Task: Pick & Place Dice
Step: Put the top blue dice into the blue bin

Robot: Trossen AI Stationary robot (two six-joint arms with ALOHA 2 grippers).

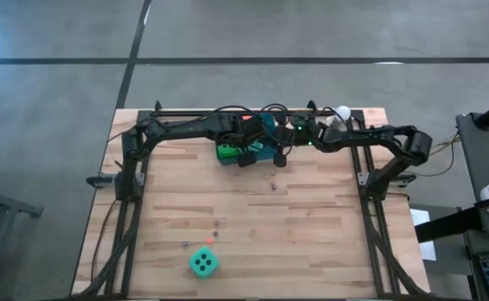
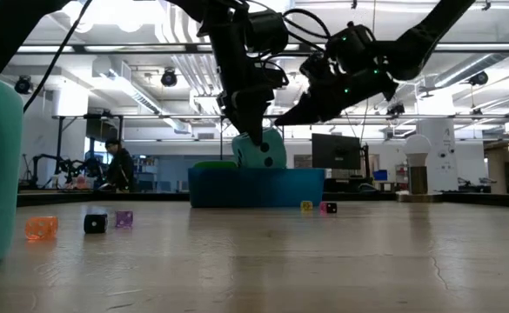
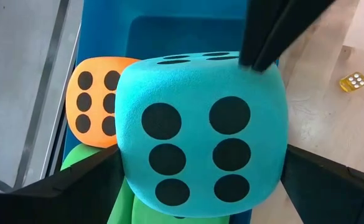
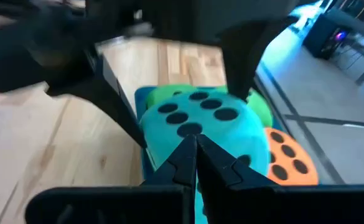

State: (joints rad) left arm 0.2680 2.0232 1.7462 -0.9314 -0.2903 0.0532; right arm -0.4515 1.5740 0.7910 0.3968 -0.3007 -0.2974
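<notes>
A blue tray (image 2: 237, 187) stands at the table's far middle. In it a teal die (image 3: 200, 130) rests on a green die (image 3: 122, 202), beside an orange die (image 3: 94, 99), and stands above the tray's rim (image 2: 260, 149). My left gripper (image 3: 200, 152) is open, pointing steeply down, one finger on each side of this teal die. My right gripper (image 4: 195, 142) is shut and comes in from the right, its tips at the die's top face. A second teal die (image 1: 204, 263) lies near the table's front edge. My left gripper's fingers (image 3: 98, 171) stand close along two opposite sides of the teal die; whether they touch it, I cannot tell. My right gripper's shut fingertips (image 3: 254, 62) meet the edge of the die's top face, slanting down from the right; whether they press on it, I cannot tell.
Several tiny dice lie on the wood: orange (image 2: 41, 228), black (image 2: 95, 223), purple (image 2: 123, 218), a yellow one (image 3: 353, 81) near the tray. A white ball (image 1: 343, 112) stands at the far right. A person sits in the room beyond.
</notes>
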